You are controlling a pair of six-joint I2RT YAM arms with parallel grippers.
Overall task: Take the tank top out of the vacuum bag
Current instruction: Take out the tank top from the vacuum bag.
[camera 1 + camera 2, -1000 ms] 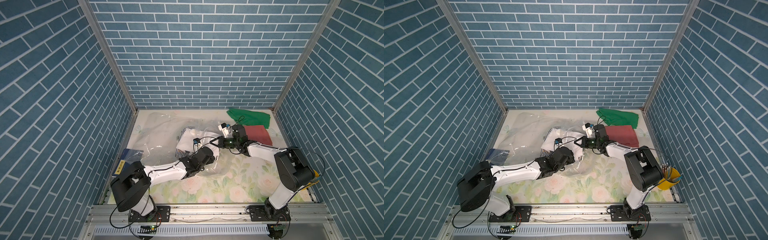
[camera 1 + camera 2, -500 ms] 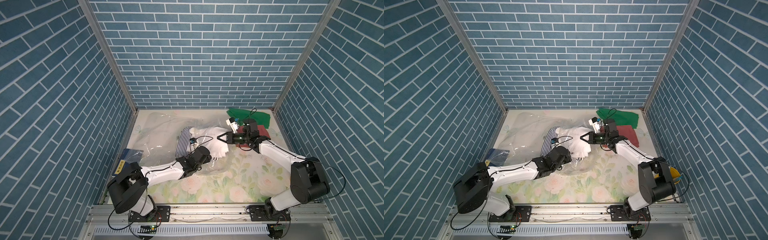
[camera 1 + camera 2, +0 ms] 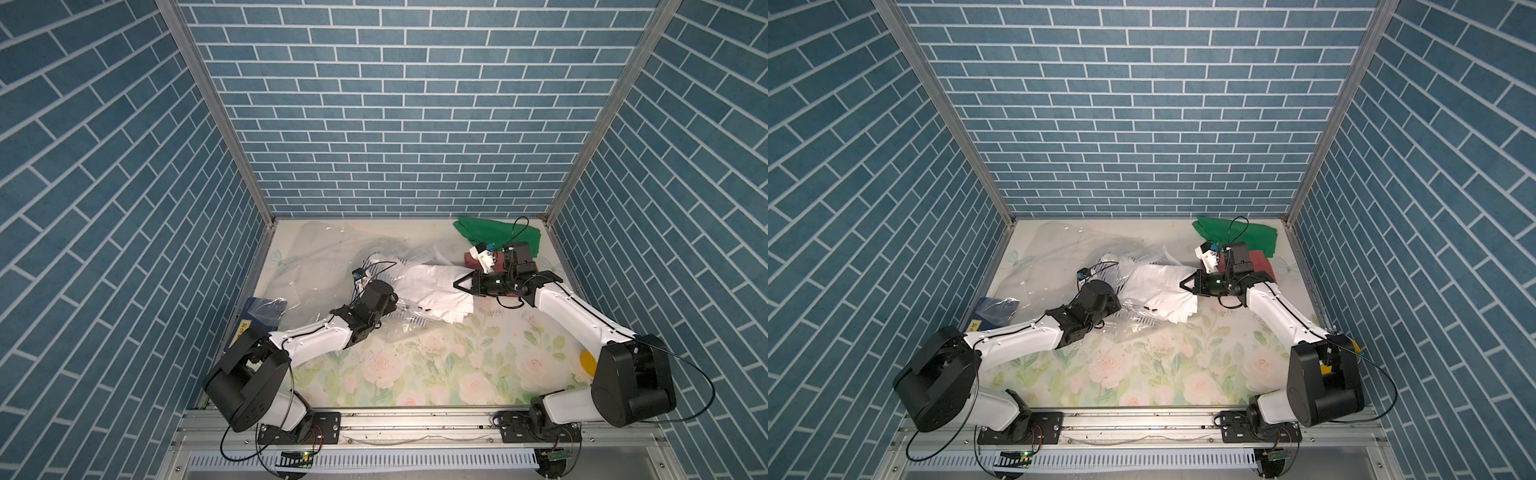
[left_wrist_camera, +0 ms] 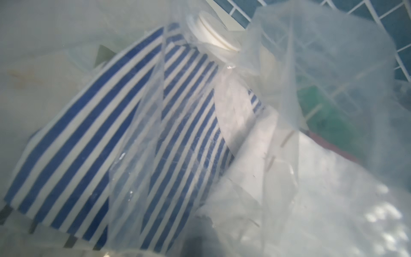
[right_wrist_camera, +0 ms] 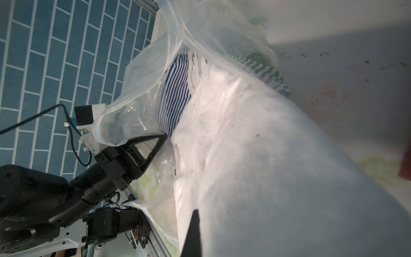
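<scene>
Tank top (image 3: pixel 432 291): white, centre of frame in both top views. Long axis left to right. Left end at mouth of vacuum bag (image 3: pixel 324 249); right end points frame-right, pinched in closed right gripper (image 3: pixel 457 285). Left gripper (image 5: pixel 163 138): clamped on bag plastic.

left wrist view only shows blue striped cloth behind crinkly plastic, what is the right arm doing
Observer: In both top views the right gripper is shut on an edge of a white garment.
Operator: is that garment out of the bag
Observer: Most of it is spread over the floral tabletop beside the vacuum bag. I cannot tell whether its far end is inside the mouth.
Operator: and my left gripper
Observer: The right wrist view shows the left gripper shut, seemingly pinching the bag's film, which drapes over it.
</scene>
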